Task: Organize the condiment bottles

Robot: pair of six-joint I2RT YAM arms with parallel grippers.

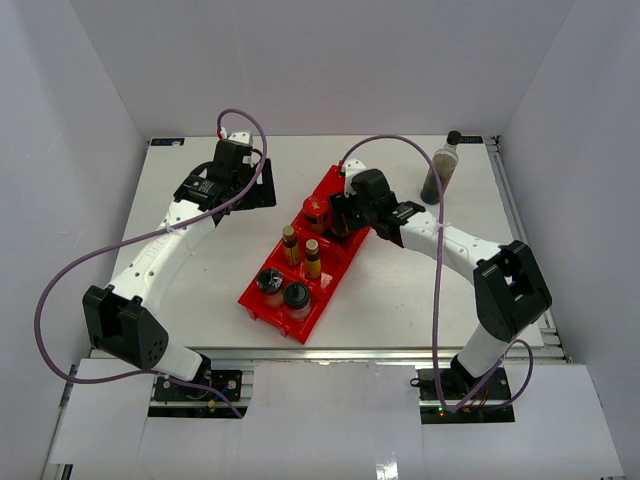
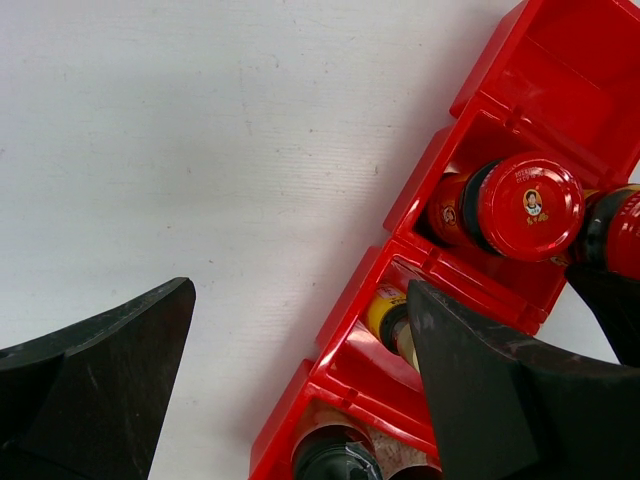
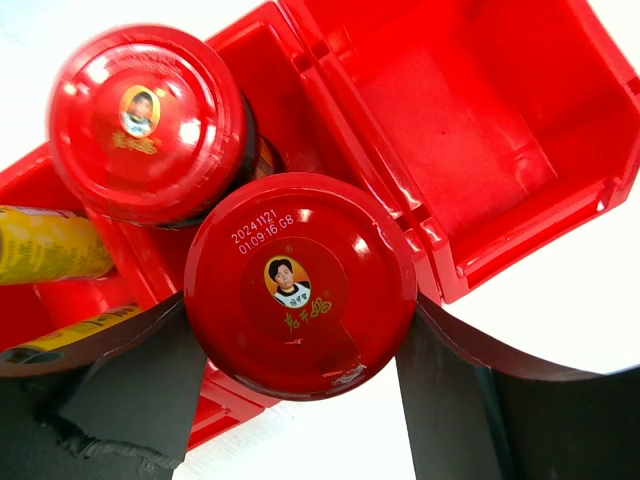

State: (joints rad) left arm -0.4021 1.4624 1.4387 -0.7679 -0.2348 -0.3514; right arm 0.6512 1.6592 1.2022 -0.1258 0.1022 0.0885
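Shows from above a white table (image 1: 410, 295) with a long red bin (image 1: 333, 188) lying diagonally at its middle, far cell bare. Places the tall bottle (image 1: 440, 168) upright near the far right corner, well apart from the bin and seen in neither wrist view. Sets the left gripper (image 1: 255, 192) over bare table just left of the bin's far end. Confirms in the left wrist view jaws spread wide, with table and part of the filled bin between them. Blurs the right gripper (image 1: 335, 218) over the second cell in the overhead. Reveals in the right wrist view its fingers (image 3: 130, 400) clamped either side of the held jar (image 3: 300, 285), lid up, over the bin's wall. Tucks the second jar (image 3: 145, 120) just behind it in that cell. Lines up two slim bottles (image 1: 300, 250) upright in the third cell. Seats two black-lidded jars (image 1: 283, 288) side by side in the nearest.
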